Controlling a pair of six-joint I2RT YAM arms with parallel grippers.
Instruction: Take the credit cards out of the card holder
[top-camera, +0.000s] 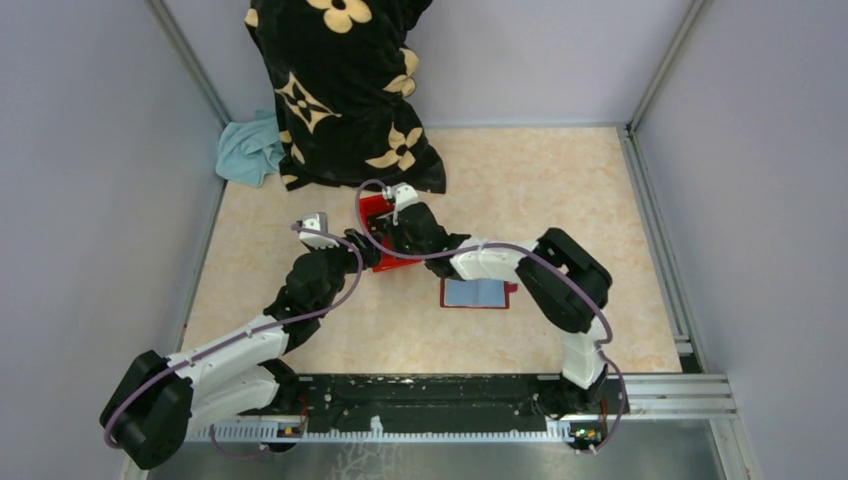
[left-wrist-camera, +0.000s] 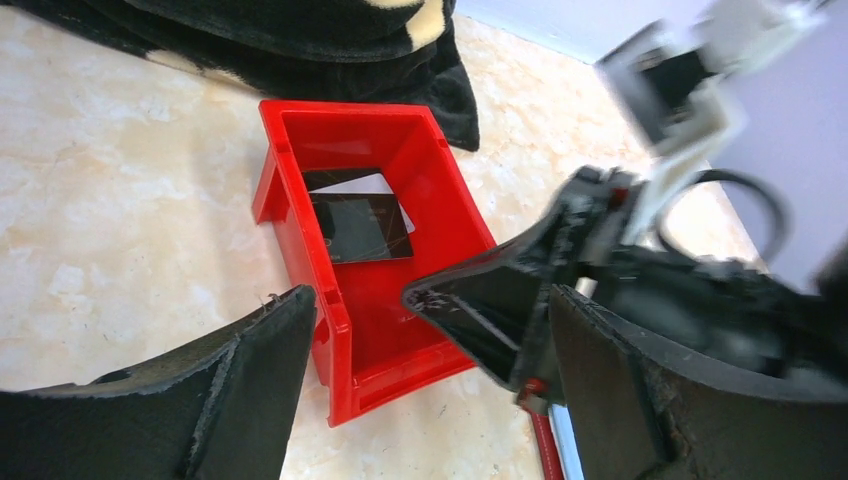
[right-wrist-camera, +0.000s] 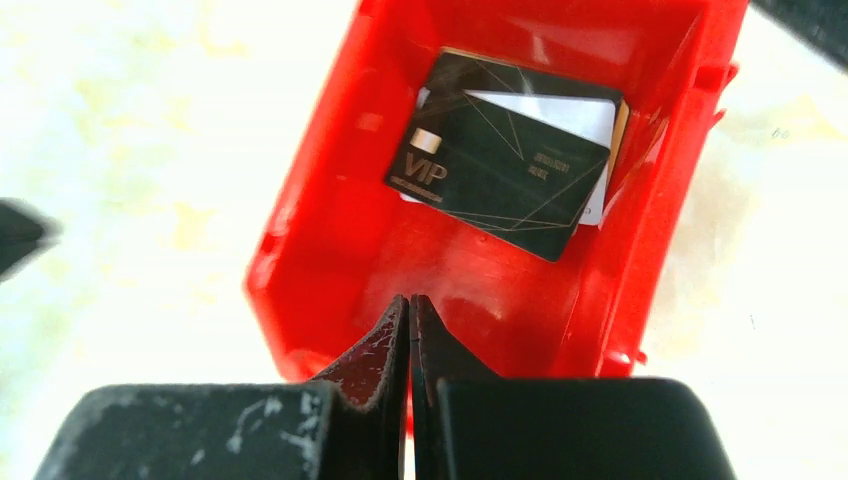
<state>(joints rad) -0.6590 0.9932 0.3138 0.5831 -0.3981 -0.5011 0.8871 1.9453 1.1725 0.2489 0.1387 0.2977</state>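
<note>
Hovering over the near end of the red box (right-wrist-camera: 300, 250), the right tool (right-wrist-camera: 408, 325) has its fingers pressed together, with nothing visible between the tips. The cards (right-wrist-camera: 500, 170) lie flat on the box floor, just beyond those tips and not touching them. A black card lettered "VIP" is on top, and a white card shows partly beneath it on the far side.

The left tool (left-wrist-camera: 430, 300) is spread wide and holds nothing. It sits well above the desk at the near end of the box, with its left finger just beside the box's near corner. The tip of the right tool stands between its two fingers.

The card holder (top-camera: 478, 293) lies open and flat on the desk (top-camera: 560, 190), pale blue-grey face up with a dark red edge. It is to the right of the box, nearer the arm bases, and well apart from both tools.

The top view and the left wrist view show the card holder; in the top view the arms cover most of the box and hide the cards. Only the right wrist view shows the lettering on the black card. The left wrist view and the top view show both tools together at the box.

A black blanket (top-camera: 340, 90) with cream flowers lies just beyond the far end of the box, with a teal cloth (top-camera: 250, 150) to its left.
</note>
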